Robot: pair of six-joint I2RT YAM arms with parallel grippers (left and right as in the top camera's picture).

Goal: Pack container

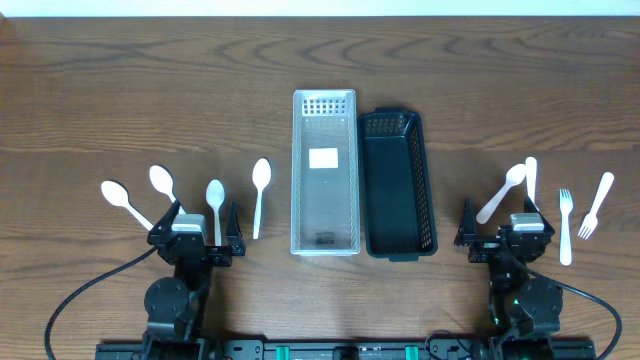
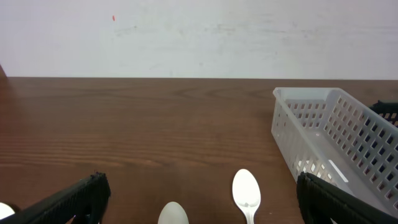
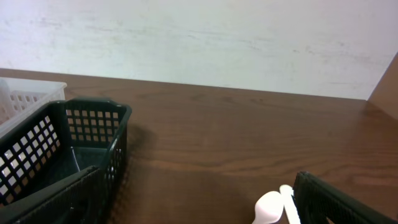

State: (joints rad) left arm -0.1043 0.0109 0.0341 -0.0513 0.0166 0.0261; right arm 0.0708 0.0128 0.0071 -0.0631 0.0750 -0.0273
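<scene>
Two long slotted containers stand side by side at the table's middle: a clear white one [image 1: 325,170] and a dark one [image 1: 398,185], both holding no cutlery. Several white plastic spoons lie left of them, such as one [image 1: 261,180] nearest the white container. My left gripper [image 1: 197,232] rests open in front of those spoons; in its wrist view [image 2: 202,186] two spoon bowls [image 2: 247,190] [image 2: 173,214] lie between its fingers. My right gripper [image 1: 505,238] is open beside a spoon [image 1: 505,190] and a knife [image 1: 531,180]. Its wrist view [image 3: 193,193] shows that spoon [image 3: 270,206].
Two white forks [image 1: 565,225] [image 1: 597,205] lie at the far right. The white container's wall [image 2: 336,137] fills the right of the left wrist view. The dark container [image 3: 68,143] stands left in the right wrist view. A pale wall runs behind the table.
</scene>
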